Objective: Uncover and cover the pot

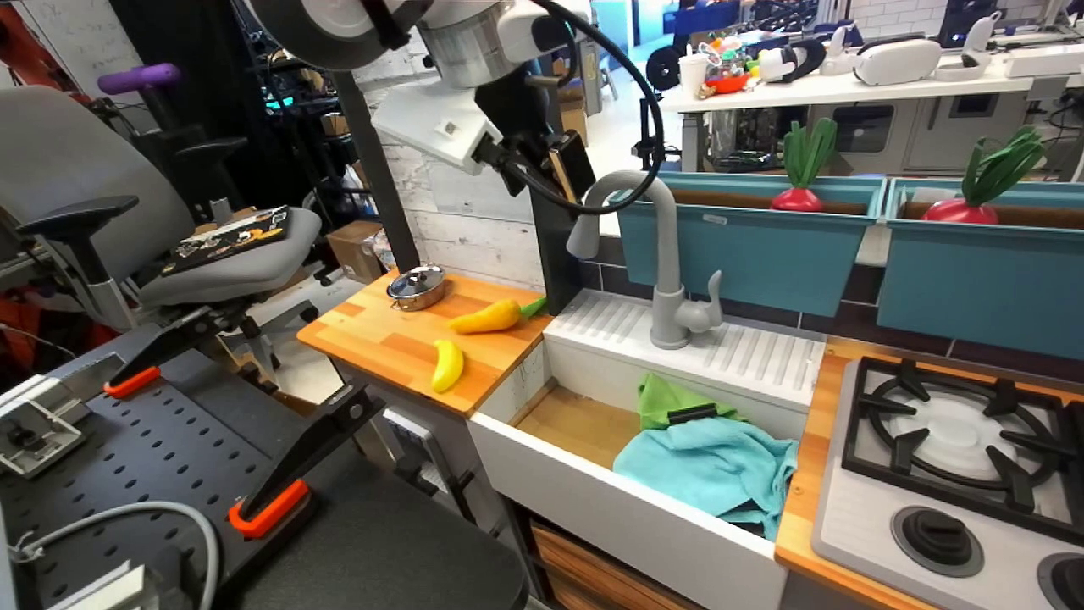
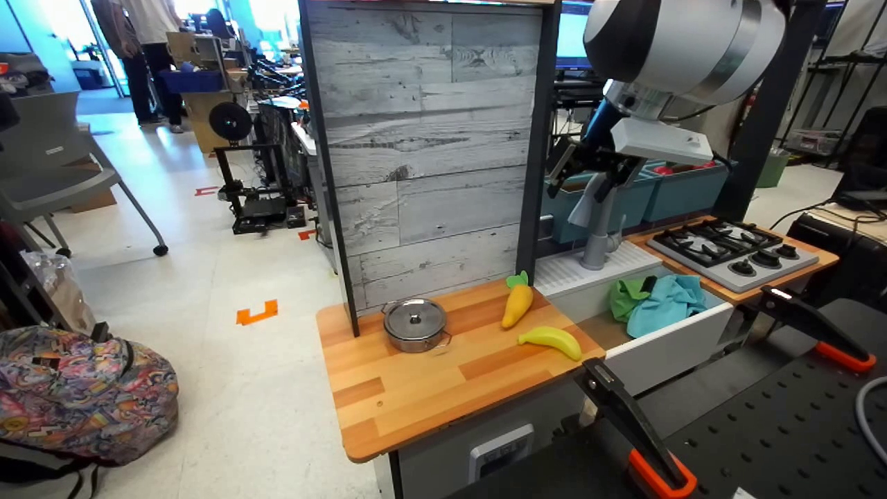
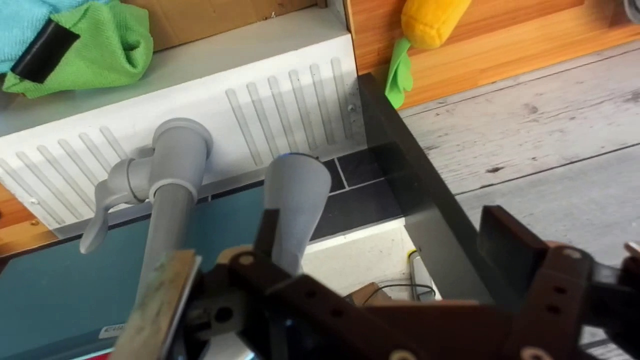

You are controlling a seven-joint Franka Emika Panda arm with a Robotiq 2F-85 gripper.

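One lidded pot (image 2: 416, 328) — on wooden counter (image 2: 429, 398) | gripper (image 3: 382, 231) spread — higher, well apart

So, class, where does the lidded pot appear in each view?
In an exterior view: lidded pot, left of centre, near mid-height.
In an exterior view: lidded pot, slightly left of centre, lower half.
Wrist view: perhaps its edge, top-right corner; too little shows.
Shared landmark: grey faucet.

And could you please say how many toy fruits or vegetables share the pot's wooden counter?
2: the banana, near the front edge of the counter, and the carrot-like toy, by the dark post. The lidded pot might hide others.
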